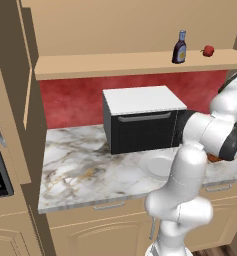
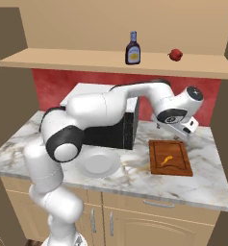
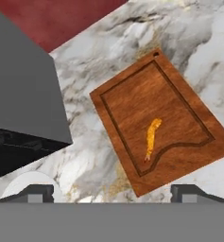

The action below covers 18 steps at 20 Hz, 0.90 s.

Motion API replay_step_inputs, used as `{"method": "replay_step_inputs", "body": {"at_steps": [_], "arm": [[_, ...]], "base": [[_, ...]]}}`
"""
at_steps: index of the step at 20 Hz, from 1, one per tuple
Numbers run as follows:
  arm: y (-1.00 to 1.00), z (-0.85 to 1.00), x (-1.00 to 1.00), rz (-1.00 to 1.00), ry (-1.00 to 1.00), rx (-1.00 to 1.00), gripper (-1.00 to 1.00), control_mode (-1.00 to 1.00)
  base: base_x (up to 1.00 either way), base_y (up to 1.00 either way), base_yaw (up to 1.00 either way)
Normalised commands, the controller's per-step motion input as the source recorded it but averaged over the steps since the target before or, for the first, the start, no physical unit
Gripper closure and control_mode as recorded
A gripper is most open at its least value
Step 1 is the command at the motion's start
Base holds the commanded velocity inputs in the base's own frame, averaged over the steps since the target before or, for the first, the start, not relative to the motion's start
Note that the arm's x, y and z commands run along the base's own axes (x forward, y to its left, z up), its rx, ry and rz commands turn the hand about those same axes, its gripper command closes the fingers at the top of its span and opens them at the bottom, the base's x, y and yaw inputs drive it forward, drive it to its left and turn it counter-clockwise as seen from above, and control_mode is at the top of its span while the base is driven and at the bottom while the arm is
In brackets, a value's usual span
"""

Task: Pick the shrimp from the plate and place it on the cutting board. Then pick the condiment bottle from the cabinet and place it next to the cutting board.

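The small orange shrimp [image 3: 151,137] [image 2: 166,160] lies on the reddish-brown cutting board [image 3: 132,101] [image 2: 179,166], free of any grip. Above the board hangs my gripper [image 3: 111,194] [image 2: 183,131], open, with its two dark fingertips [image 3: 38,193] wide apart and nothing between them. The white plate [image 2: 101,164] [image 1: 155,164] sits bare on the marble counter to the left of the board. Up on the tan cabinet shelf [image 2: 86,61] [image 1: 115,64] stands the condiment bottle [image 2: 133,49] [image 1: 179,47], upright, dark-bodied with a pale label.
A black oven with a white top [image 1: 140,120] [image 3: 19,108] stands against the red back wall, close to the board's left. A small red fruit [image 2: 175,55] [image 1: 208,50] rests on the shelf right of the bottle. Tall tan cabinets flank the counter [image 1: 80,165].
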Motion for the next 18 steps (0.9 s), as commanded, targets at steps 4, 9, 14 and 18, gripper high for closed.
{"method": "replay_step_inputs", "body": {"at_steps": [4,9,14,18], "arm": [[1.00,-0.39,-0.26,0.00,-0.03,-0.06,-1.00,-1.00],[0.98,-0.68,-0.33,0.00,-0.11,0.00,-1.00,-1.00],[0.89,-0.20,-0.65,0.00,-0.19,0.00,-1.00,-1.00],[0.70,0.24,-0.68,-0.02,-0.20,0.00,-1.00,-1.00]], "base": [[0.00,0.00,0.00],[0.00,0.00,0.00],[0.00,0.00,0.00],[0.00,0.00,0.00]]}}
